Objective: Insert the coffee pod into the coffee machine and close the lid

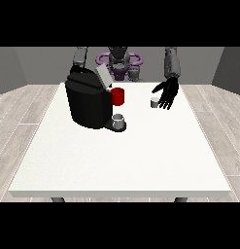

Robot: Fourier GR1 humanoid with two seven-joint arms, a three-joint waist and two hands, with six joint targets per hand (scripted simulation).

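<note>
The hand at the view's right hangs over the table's far right part with its fingers spread and pointing down, holding nothing. Just beside it, toward the table's middle, the small grey coffee pod stands on the white table (whether a fingertip touches it cannot be told). Further toward the far left corner sits the black coffee machine, its lid tilted up, a red part on its side and a grey cup on its tray. The other hand is hidden behind the machine.
</note>
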